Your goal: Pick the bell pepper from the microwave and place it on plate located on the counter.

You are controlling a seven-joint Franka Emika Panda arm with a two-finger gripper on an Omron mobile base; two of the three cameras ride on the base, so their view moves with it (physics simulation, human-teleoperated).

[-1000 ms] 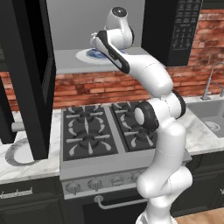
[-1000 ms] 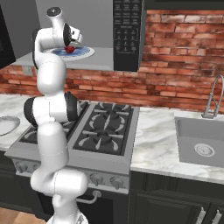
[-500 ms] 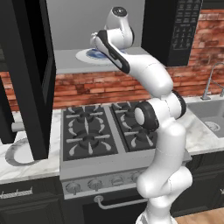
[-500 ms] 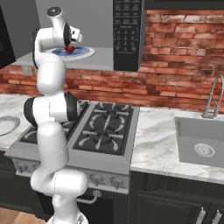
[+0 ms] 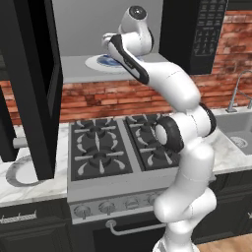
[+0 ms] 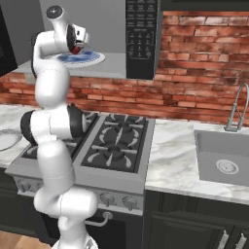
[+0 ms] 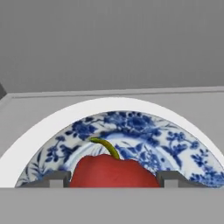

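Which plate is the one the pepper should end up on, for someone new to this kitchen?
Start at the stove and look to the counter on its left. The plate lies there, partly behind the open microwave door. It is plain white-grey with a darker rim, unlike the blue-patterned plate inside the microwave.

bell pepper (image 7: pixel 113 171) underside cut off

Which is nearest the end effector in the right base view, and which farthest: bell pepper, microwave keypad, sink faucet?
1. Bell pepper: between the end effector's fingers, inside the microwave cavity.
2. Microwave keypad: to the right of the cavity.
3. Sink faucet: far right, low by the brick wall.
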